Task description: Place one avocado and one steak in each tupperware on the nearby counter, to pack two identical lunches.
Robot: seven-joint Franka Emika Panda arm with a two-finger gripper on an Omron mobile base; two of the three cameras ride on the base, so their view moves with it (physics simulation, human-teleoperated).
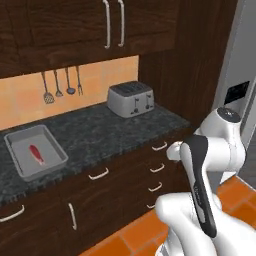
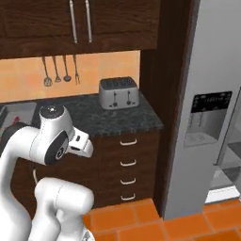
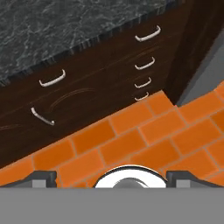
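Observation:
One light-grey tupperware [image 1: 56, 145] lies on the speckled counter [image 1: 105, 127] at the left, with a red steak [image 1: 36, 154] inside it. The same tray's edge [image 2: 26, 108] shows at the far left of the right base view, behind my arm. The avocado and the second tupperware are out of view. My arm is folded up in front of the cabinets, well right of the tray. In the hand view my gripper [image 3: 112, 177] is open, its fingertips [image 3: 43, 177] wide apart with nothing between them, looking down at the drawers and the floor.
A silver toaster [image 1: 131, 98] stands at the counter's right end by a dark wooden panel. Utensils [image 1: 60, 84] hang on the orange backsplash. A grey fridge [image 2: 212, 117] stands to the right. Drawer handles [image 3: 147, 34] and orange floor tiles [image 3: 131, 140] lie below the hand.

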